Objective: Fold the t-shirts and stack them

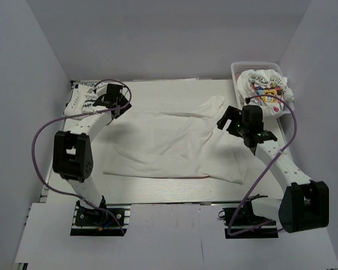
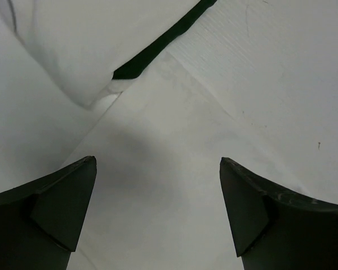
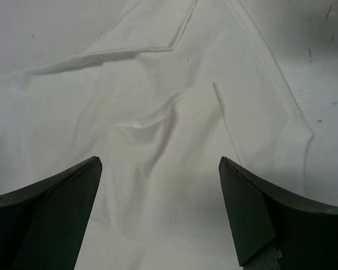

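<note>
walls (image 1: 158,39): plain pale grey | table (image 1: 158,93): white | light: soft, even

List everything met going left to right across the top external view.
folded t-shirt with lettering → left gripper → spread white t-shirt → right gripper → mesh basket holding a crumpled printed t-shirt
</note>
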`<state>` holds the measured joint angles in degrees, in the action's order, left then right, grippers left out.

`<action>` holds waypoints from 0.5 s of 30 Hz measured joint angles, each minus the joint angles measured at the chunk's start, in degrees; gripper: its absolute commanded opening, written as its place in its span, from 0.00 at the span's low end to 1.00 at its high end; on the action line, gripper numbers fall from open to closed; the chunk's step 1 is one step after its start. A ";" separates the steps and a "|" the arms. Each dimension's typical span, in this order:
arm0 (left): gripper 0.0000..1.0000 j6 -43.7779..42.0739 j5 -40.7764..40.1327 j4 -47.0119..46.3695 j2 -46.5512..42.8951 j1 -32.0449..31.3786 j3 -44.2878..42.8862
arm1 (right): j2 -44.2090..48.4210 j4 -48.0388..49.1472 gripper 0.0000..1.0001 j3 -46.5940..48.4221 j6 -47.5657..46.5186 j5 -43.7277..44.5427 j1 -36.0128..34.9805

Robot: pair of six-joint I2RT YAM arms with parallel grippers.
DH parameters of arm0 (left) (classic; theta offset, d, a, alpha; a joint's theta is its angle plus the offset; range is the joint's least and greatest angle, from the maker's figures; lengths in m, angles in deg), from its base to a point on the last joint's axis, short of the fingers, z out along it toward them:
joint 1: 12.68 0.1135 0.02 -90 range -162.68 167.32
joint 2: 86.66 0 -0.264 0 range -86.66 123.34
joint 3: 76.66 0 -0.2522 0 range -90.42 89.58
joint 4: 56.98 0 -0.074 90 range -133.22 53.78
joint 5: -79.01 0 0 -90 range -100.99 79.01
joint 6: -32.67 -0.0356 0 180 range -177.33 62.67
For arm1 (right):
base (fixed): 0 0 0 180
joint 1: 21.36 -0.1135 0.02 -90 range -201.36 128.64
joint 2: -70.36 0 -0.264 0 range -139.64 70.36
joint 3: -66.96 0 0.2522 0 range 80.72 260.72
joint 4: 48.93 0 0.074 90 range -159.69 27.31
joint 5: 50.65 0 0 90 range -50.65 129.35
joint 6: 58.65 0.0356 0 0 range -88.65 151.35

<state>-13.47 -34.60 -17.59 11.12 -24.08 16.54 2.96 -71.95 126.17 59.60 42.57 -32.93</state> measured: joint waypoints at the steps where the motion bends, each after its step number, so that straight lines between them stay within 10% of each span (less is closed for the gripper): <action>1: 1.00 -0.87 0.00 0.33 2.80 0.07 -2.54 | -1.62 0.48 0.90 1.20 -0.44 0.20 -0.22; 15: 0.89 -5.53 -1.07 6.58 30.62 0.20 -29.53 | -30.23 2.97 0.90 25.83 -4.68 6.88 -0.96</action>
<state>-19.00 -35.67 -11.01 41.74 -23.88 -12.98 -27.26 -68.98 152.01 54.92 49.46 -33.89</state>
